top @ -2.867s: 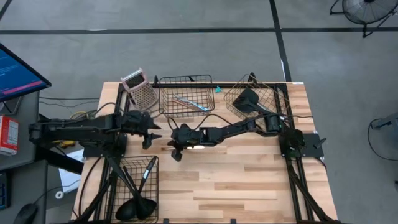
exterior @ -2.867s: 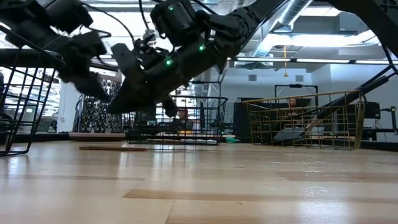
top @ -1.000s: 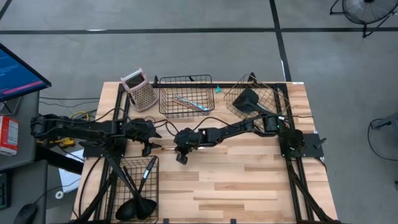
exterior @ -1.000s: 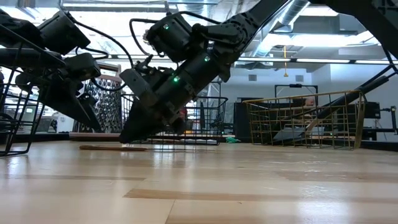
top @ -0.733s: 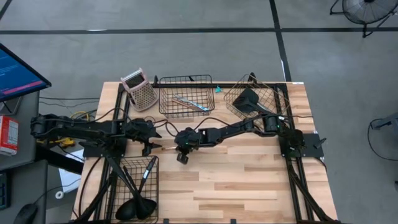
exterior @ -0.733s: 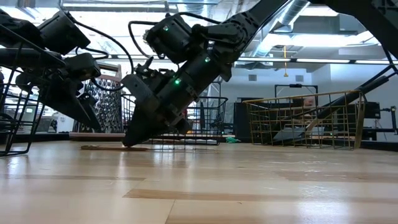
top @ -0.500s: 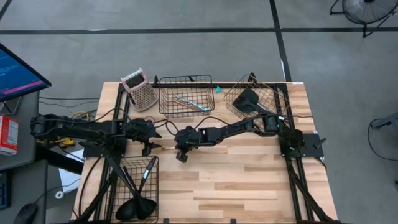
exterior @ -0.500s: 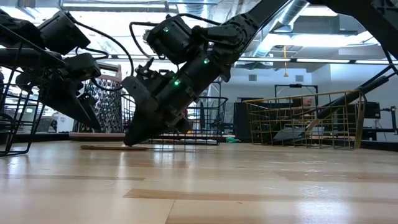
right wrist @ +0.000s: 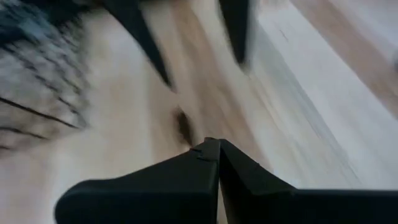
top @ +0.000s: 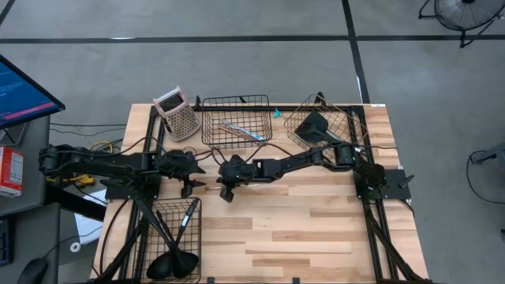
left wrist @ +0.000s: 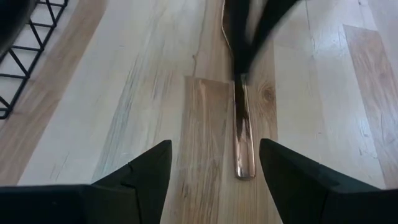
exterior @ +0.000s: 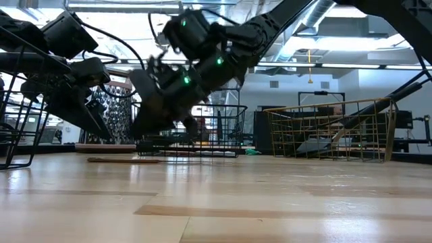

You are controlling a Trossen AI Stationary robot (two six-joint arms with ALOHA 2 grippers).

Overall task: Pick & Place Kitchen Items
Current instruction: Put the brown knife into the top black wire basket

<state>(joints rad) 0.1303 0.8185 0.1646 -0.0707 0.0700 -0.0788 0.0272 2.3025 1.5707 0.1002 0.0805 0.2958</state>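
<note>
Compared with half a second earlier, the right arm had lifted: in the low view its claw (exterior: pixel 156 115) no longer touched the desk (exterior: pixel 270 202) but hung above the slim copper-coloured utensil (exterior: pixel 123 160), blurred by motion. In the high view the right claw (top: pixel 227 189) sat a little further left than before, at the middle of the frame. The left arm had not moved.

The right arm stretched from its base at the right edge of the desk (top: pixel 316 229) leftward across the middle, wrist bent down. In its wrist view the right claw (right wrist: pixel 217 163) had its fingers pressed together with nothing between them. The left arm reached in from the left edge, lying low and level, its left claw (top: pixel 192 175) facing the right one; in its own wrist view the left claw (left wrist: pixel 214 163) was spread wide and empty, one finger on either side of the utensil's near end without touching it.

The copper-coloured utensil (left wrist: pixel 241 127) lay flat on the desk between the two claws, its long axis running straight away from the left claw toward the right one, along the wood grain. In the low view it lay at the left, in front of the black wire basket (exterior: pixel 196 131).
</note>
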